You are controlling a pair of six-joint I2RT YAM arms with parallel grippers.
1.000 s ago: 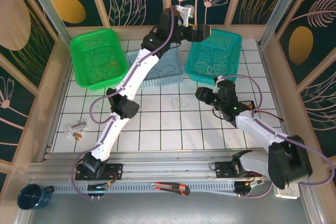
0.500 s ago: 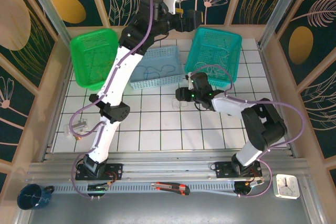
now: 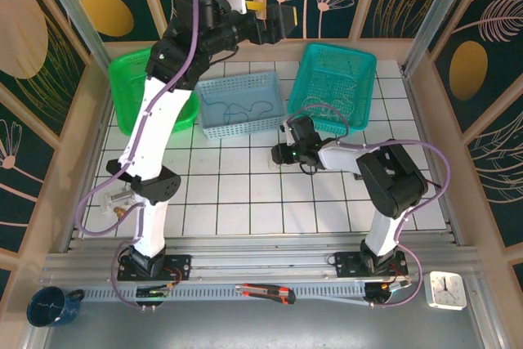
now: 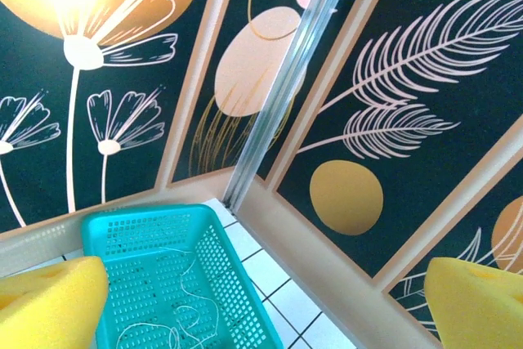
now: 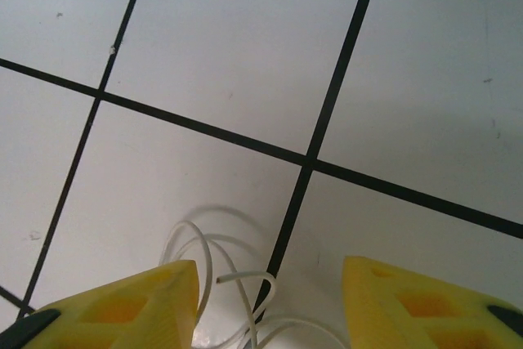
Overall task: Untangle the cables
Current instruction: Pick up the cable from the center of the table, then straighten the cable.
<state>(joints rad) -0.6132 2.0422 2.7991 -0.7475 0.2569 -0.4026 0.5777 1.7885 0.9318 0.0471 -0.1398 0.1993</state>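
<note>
A thin white cable lies in loose loops on the white tiles, one cut end showing. My right gripper is down over it, open, with a yellow finger on either side of the loops. From above, that gripper sits at the table's middle, just in front of the baskets. My left gripper is raised high at the back, open and holding nothing. A pale wire lies in the teal basket below it. A dark cable lies in the light-blue basket.
A green basket stands at the back left, partly behind my left arm. The teal basket is at the back right. A small clear box sits at the left. A cutter, clock and mug lie off the front edge.
My right arm reached left from the table's right side to the white cable, and its jaws have narrowed. My left arm swung up and to the left, away from the teal basket.
</note>
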